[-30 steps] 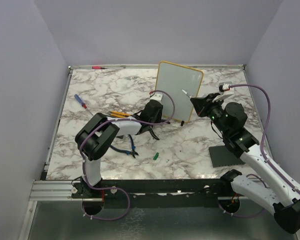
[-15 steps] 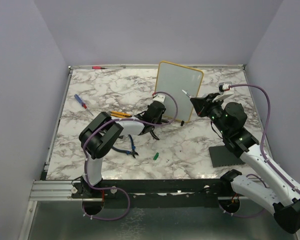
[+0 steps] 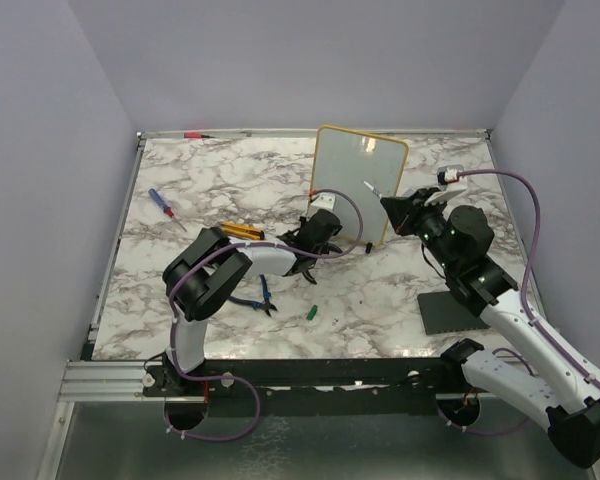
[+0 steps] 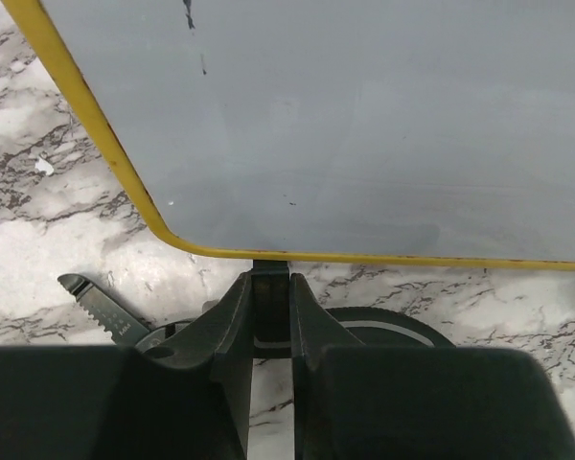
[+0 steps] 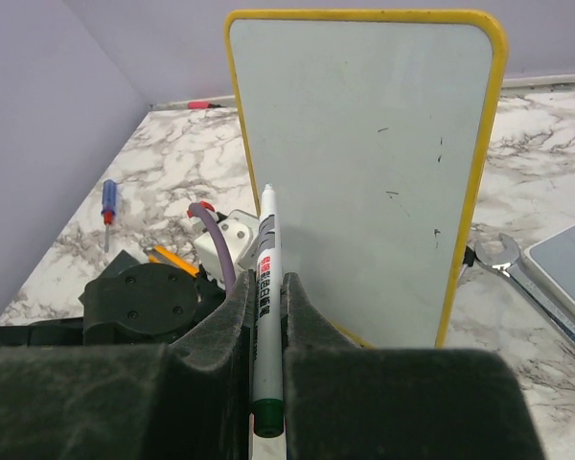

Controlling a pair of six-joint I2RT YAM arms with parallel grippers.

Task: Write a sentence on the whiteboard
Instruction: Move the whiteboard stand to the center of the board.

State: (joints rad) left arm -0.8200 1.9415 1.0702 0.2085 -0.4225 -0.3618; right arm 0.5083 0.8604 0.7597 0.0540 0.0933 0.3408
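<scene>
One whiteboard (image 3: 360,185) is stood upright toward the far middle of the worktop (image 3: 200,180), its face marked by a few small dark specks. The left gripper (image 4: 270,292) is closed on one little black foot under the board's lower yellow rim. One white marker (image 5: 266,240) with a red label is clamped in the right gripper (image 5: 265,297) and pointed at the board's face; whether the tip touches cannot be told. Elsewhere on the worktop are seen one blue-handled screwdriver (image 3: 161,203), one pair of blue pliers (image 3: 264,296), one small green cap (image 3: 312,312) and one dark grey pad (image 3: 450,312).
</scene>
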